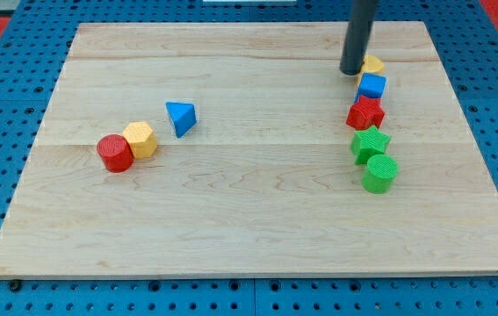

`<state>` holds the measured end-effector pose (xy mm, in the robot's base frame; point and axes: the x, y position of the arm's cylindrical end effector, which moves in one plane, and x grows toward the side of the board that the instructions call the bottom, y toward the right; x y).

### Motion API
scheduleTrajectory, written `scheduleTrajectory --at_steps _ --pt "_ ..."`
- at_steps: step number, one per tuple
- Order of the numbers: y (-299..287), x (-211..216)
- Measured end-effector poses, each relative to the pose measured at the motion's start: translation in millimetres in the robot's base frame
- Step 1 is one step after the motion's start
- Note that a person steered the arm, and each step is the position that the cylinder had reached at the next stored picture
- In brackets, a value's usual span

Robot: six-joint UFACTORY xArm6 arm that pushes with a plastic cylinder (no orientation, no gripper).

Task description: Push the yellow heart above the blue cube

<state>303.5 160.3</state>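
The yellow heart (373,64) lies near the view's top right, partly hidden behind my rod. It touches the top edge of the blue cube (372,86), which lies just below it. My tip (352,71) rests on the board at the heart's left side, touching or almost touching it, and just up-left of the blue cube.
Below the blue cube runs a column: a red star-like block (365,113), a green star (370,142), a green cylinder (379,173). At the left lie a red cylinder (115,153), a yellow hexagonal block (140,139) and a blue triangle (181,117). The wooden board (249,219) ends near the column's right.
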Motion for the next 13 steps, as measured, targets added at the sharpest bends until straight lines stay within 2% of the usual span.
scheduleTrajectory --at_steps 1,2,3,4,6,8,10,11,12,13 --pt "7 -1" --pt "-35 -34" --pt "51 -68" --pt "128 -53" --pt "66 15" --pt "35 15" --pt "13 -26" --pt "29 -54" --pt "-16 -64" --pt "-57 -46"
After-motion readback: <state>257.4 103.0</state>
